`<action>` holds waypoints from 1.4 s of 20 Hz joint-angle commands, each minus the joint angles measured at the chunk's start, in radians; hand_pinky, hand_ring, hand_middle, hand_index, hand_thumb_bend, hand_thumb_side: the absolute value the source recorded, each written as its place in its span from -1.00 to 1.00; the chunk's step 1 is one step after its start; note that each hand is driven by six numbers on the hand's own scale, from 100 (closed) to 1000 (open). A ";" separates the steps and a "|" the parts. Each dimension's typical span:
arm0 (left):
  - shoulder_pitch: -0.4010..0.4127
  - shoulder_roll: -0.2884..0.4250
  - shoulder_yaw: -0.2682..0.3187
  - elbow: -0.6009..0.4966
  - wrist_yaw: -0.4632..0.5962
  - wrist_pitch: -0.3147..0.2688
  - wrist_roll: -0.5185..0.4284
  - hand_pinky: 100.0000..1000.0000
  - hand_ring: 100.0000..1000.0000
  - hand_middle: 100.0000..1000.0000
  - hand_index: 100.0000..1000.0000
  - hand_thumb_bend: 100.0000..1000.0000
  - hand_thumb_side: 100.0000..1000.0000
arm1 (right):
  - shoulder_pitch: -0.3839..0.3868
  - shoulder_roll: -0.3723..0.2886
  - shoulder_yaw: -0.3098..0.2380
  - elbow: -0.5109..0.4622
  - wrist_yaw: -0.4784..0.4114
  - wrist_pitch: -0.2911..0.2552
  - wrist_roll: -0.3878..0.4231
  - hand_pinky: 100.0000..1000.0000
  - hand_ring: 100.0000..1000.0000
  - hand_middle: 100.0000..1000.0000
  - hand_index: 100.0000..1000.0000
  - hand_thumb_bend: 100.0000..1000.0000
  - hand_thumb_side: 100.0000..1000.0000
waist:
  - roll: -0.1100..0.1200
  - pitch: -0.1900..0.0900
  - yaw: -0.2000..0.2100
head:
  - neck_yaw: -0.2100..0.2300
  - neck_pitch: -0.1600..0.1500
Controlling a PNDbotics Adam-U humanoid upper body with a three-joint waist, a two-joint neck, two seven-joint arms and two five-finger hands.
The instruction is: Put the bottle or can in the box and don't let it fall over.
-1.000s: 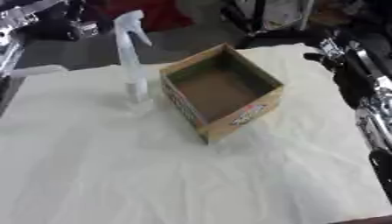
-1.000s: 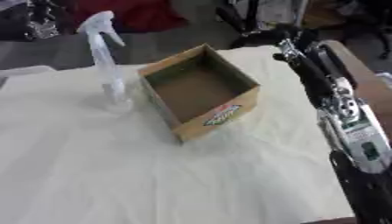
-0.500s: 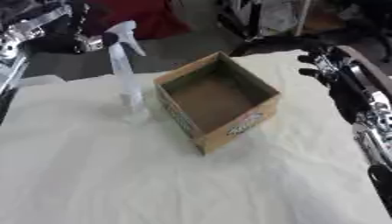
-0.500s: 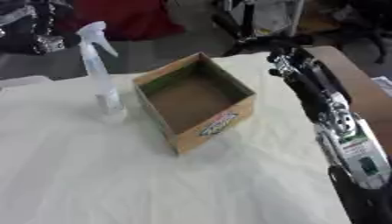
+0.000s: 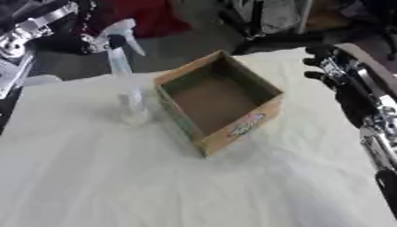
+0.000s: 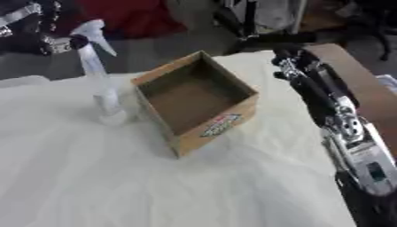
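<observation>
A clear spray bottle with a white trigger head stands upright on the white cloth, just left of an open, empty cardboard box. My left hand comes in from the upper left and sits right beside the bottle's trigger head; blur hides whether it touches or grips it. My right hand hovers open near the table's far right edge, beyond the box's right corner and apart from it, holding nothing.
The white cloth covers the table, wrinkled in front. My right forearm lies along the right side over a brown table edge. Past the far edge are a red object and dark equipment.
My left hand has come in from the upper left to the bottle's trigger head. The whole picture has shifted, so the camera moved. Bottle and box stand as before.
</observation>
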 commanded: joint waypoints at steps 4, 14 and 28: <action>-0.039 0.014 0.015 0.001 -0.015 -0.006 0.000 0.64 0.78 0.70 0.72 -0.06 -0.20 | -0.019 -0.013 -0.001 -0.013 0.012 0.000 0.008 0.68 0.77 0.73 0.72 -1.00 0.22 | -0.001 -0.008 -0.007 | 0.006 -0.015; -0.048 0.010 0.022 0.018 -0.035 -0.009 -0.001 0.62 0.77 0.69 0.70 -0.12 -0.34 | -0.026 -0.009 0.002 -0.014 0.015 0.001 0.014 0.69 0.77 0.73 0.72 -1.00 0.22 | 0.003 0.007 -0.020 | 0.022 -0.028; -0.047 0.008 0.025 0.031 -0.028 0.014 -0.042 0.54 0.70 0.65 0.66 -0.28 -0.77 | -0.025 -0.005 0.001 -0.012 0.019 0.006 0.014 0.69 0.77 0.73 0.71 -1.00 0.23 | 0.013 0.018 -0.026 | 0.025 -0.029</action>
